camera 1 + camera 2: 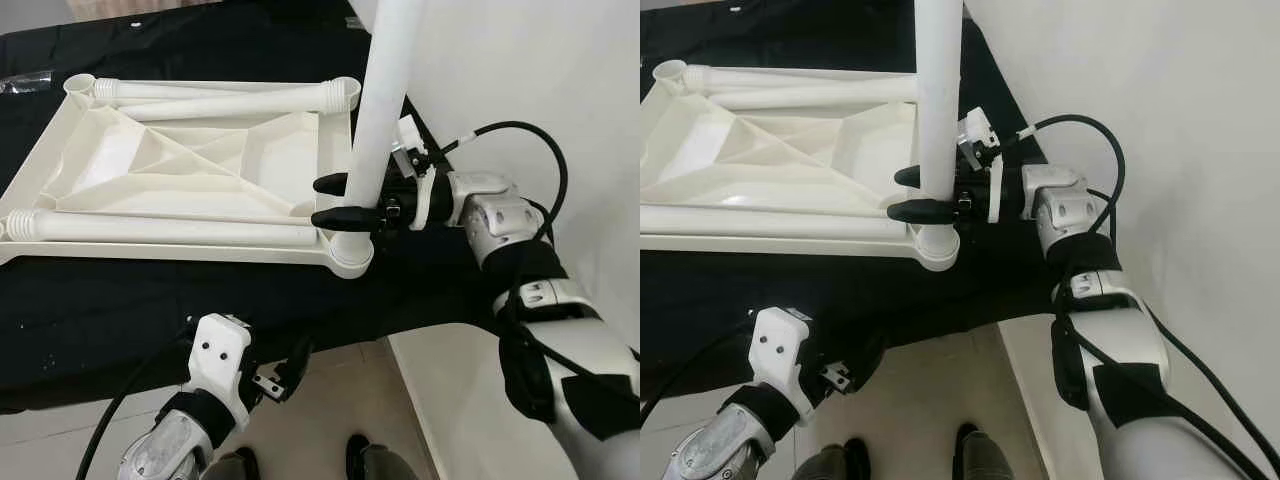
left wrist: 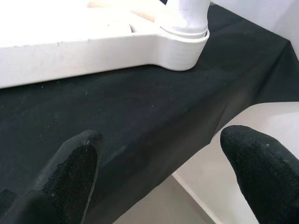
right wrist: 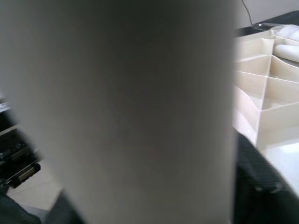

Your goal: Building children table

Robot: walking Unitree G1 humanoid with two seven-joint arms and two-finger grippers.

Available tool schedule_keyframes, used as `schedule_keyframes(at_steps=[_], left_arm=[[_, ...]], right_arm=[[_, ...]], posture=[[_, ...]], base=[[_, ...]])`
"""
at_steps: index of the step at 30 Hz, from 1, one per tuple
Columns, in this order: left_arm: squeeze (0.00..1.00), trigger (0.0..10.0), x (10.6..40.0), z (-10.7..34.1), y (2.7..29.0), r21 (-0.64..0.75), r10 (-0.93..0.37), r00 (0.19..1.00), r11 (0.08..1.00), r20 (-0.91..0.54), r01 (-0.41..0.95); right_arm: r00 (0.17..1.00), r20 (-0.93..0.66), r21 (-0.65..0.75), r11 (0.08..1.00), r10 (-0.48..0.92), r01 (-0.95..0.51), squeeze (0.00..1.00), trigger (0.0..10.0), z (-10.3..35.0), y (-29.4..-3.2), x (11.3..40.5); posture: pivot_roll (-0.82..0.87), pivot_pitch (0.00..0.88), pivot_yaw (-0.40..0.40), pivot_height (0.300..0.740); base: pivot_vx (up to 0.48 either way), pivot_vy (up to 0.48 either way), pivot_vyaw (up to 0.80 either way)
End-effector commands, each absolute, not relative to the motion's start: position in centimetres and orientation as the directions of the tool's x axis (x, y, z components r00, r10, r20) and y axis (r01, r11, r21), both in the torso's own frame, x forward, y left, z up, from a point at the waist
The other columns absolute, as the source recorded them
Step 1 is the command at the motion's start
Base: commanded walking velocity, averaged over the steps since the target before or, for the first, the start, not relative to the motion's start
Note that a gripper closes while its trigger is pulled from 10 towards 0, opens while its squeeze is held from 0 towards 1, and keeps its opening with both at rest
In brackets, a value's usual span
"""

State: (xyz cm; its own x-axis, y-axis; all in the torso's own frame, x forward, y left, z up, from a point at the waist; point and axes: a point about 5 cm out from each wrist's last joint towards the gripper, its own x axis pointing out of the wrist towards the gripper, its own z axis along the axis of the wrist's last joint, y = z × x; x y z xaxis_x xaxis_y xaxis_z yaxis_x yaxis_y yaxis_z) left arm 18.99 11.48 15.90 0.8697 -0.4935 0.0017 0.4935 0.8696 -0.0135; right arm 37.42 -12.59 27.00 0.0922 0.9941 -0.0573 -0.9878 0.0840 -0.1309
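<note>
A white table leg (image 1: 385, 110) stands upright, its long axis vertical, its foot in the near right corner socket (image 1: 351, 252) of the upturned tabletop (image 1: 190, 170), which lies on the black-covered counter (image 1: 120, 300). The right end effector (image 1: 335, 200) reaches in level from the right, fingers clamped on the leg just above the socket. The left end effector (image 2: 159, 172) hovers low at the counter's near edge, fingers apart.

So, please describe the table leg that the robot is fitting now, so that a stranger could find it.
On the black cloth lies an upside-down white tabletop. At its corner socket nearest the robot's right side, the right gripper clamps a white leg. It stands upright, while the other legs lie flat on the tabletop.
</note>
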Motion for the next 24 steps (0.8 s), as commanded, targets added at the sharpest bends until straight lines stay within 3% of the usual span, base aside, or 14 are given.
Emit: schedule_keyframes(at_steps=[1,5,7,9,10,11,12,13,14,17,18,21,24], left_arm=[[0.0,10.0,18.7,15.6,11.6,-0.014,-0.496,0.868,0.868,-0.025,0.496],[0.0,10.0,18.7,15.5,11.5,-0.015,-0.495,0.868,0.869,-0.026,0.495],[0.0,10.0,18.8,15.4,11.5,-0.015,-0.493,0.87,0.87,-0.027,0.493],[0.0,10.0,19.0,15.3,11.5,-0.017,-0.493,0.87,0.87,-0.025,0.493],[0.0,10.0,19.1,15.3,11.5,-0.017,-0.495,0.868,0.869,-0.024,0.495],[0.0,10.0,19.1,15.3,11.5,-0.017,-0.495,0.868,0.869,-0.024,0.495],[0.0,10.0,19.1,15.3,11.5,-0.018,-0.497,0.868,0.868,-0.023,0.496],[0.0,10.0,19.2,15.3,11.5,-0.018,-0.498,0.867,0.867,-0.023,0.497],[0.0,10.0,19.6,15.3,11.7,-0.019,-0.5,0.866,0.866,-0.022,0.5],[0.0,10.0,19.8,15.3,11.7,-0.021,-0.502,0.865,0.865,-0.021,0.501],[0.0,10.0,20.1,15.3,11.7,-0.025,-0.506,0.862,0.862,-0.019,0.506],[0.0,10.0,20.7,15.3,11.5,-0.03,-0.521,0.854,0.854,-0.014,0.52],[0.0,10.0,20.8,15.3,11.5,-0.025,-0.524,0.852,0.852,-0.014,0.524]], right_arm=[[0.086,-0.044,-0.153,0.078,0.995,-0.985,0.0,0.0,26.9,-12.9,37.2],[0.116,-0.019,-0.182,0.11,0.993,-0.977,0.0,0.0,26.2,-13.5,36.7],[0.192,0.001,-0.21,0.188,0.981,-0.959,0.0,0.0,25.6,-13.7,36.3],[0.381,0.027,-0.193,0.378,0.924,-0.905,0.0,0.0,24.1,-13.3,35.5],[0.512,0.017,-0.172,0.507,0.859,-0.845,0.0,0.0,22.7,-12.6,34.6],[0.512,0.017,-0.172,0.507,0.859,-0.845,0.0,0.0,22.7,-12.6,34.6],[0.597,0.009,-0.159,0.591,0.802,-0.791,0.0,0.0,21.9,-12.3,33.9],[0.712,-0.012,-0.15,0.703,0.702,-0.695,0.0,0.0,21.0,-12.1,33.6],[0.934,0.019,-0.213,0.914,0.357,-0.345,0.0,0.0,19.4,-11.4,30.8],[0.949,0.066,-0.24,0.928,0.31,-0.286,0.0,0.0,19.5,-10.7,29.7],[0.939,0.09,-0.247,0.921,0.332,-0.302,0.0,0.0,19.6,-9.3,29.1],[0.919,0.095,-0.236,0.906,0.382,-0.352,0.0,0.0,19.5,-7.1,30.0],[0.93,0.086,-0.216,0.918,0.358,-0.334,0.0,0.0,19.6,-6.8,30.1]], posture=[[0.1,0.303,-0.034,0.74],[0.09,0.3,-0.037,0.74],[0.07,0.283,-0.04,0.74],[0.05,0.279,-0.041,0.74],[0.05,0.276,-0.043,0.74],[0.05,0.276,-0.043,0.74],[0.05,0.275,-0.042,0.74],[0.05,0.274,-0.04,0.74],[0.0,0.278,-0.013,0.74],[0.0,0.278,-0.013,0.74],[-0.01,0.276,-0.004,0.74],[0.0,0.258,-0.001,0.74],[0.0,0.258,-0.001,0.74]], base=[[0.0,0.0,0.0],[0.0,0.0,0.0],[0.0,0.0,0.0],[0.0,0.0,0.0],[0.0,0.0,0.0],[0.0,0.0,0.0],[0.0,0.0,0.0],[0.0,0.0,0.0],[0.0,0.0,0.0],[0.0,0.0,0.0],[0.0,0.0,0.0],[0.0,0.0,0.0],[0.0,0.0,0.0]])
